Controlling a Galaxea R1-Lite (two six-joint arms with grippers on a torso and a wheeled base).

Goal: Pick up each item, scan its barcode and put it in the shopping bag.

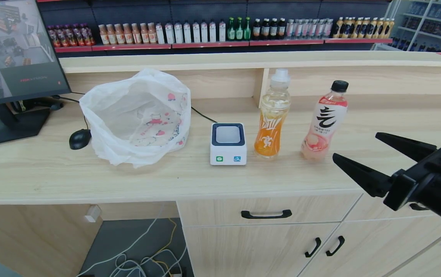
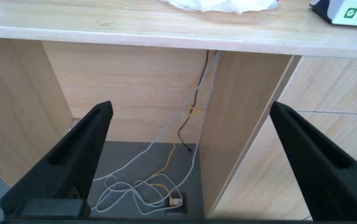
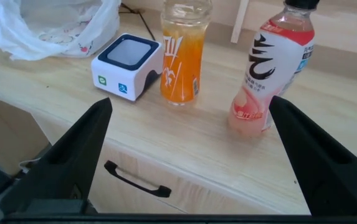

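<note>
The right hand (image 1: 355, 145) was held wide open and empty, just right of the pink bottle (image 1: 324, 121). The orange bottle (image 1: 272, 119), scanner (image 1: 228, 144) and shopping bag (image 1: 139, 115) were set leftward along the counter (image 1: 51, 173).

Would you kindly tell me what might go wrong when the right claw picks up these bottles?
The pink bottle and orange bottle stand upright and near each other; the open right claw may tip one while closing on the other.
The scanner sits between bottles and shopping bag, so a carried bottle might clip it.
The bag is soft and slumped; its rim may fold under a bottle.
</note>
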